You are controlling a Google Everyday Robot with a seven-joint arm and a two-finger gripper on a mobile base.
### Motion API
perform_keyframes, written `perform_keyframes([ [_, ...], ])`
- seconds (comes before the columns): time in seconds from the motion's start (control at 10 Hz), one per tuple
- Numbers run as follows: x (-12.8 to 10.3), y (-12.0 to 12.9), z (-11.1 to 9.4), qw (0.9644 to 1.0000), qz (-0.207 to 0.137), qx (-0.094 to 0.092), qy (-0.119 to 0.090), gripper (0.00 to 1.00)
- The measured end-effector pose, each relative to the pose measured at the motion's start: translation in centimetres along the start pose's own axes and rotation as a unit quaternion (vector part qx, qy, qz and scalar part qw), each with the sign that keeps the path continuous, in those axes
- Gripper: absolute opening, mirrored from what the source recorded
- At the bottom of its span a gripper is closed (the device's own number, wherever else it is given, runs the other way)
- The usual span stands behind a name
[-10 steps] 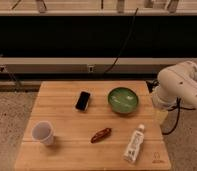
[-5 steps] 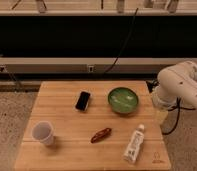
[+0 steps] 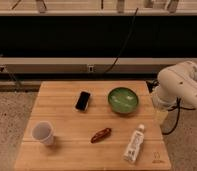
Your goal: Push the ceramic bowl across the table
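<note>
The green ceramic bowl (image 3: 123, 100) sits on the light wooden table (image 3: 67, 122), right of the middle and toward the far edge. My white arm (image 3: 179, 85) hangs over the table's right side. My gripper (image 3: 160, 115) points down at the table's right edge, to the right of the bowl and a little nearer the camera, apart from it. It holds nothing that I can see.
A black eraser (image 3: 82, 100) lies left of the bowl. A white paper cup (image 3: 43, 133) stands at the front left. A red-brown oblong object (image 3: 100, 134) lies front of centre. A white bottle (image 3: 134, 143) lies at the front right, near the logo mark (image 3: 156, 156).
</note>
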Motion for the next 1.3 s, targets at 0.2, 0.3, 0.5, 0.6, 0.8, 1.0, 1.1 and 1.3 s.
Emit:
perform_keyframes([
  [0.2, 0.0, 0.0, 0.0, 1.0000, 0.000, 0.000, 0.000, 0.80],
  [0.3, -0.3, -0.2, 0.5, 1.0000, -0.003, -0.001, -0.001, 0.80],
  [0.5, -2.2, -1.0, 2.2, 0.9999, -0.015, -0.002, -0.007, 0.80],
  [0.6, -2.3, -1.0, 2.6, 0.9998, -0.017, -0.003, -0.006, 0.80],
  [0.8, -2.3, -1.3, 2.7, 0.9997, -0.021, -0.003, -0.007, 0.80],
  [1.0, -3.4, -1.6, 4.0, 0.9996, -0.027, -0.006, -0.011, 0.80],
  [1.1, -3.8, -1.7, 5.1, 0.9995, -0.030, -0.007, -0.012, 0.80],
  [1.3, -4.2, -2.0, 5.6, 0.9994, -0.032, -0.006, -0.014, 0.80],
])
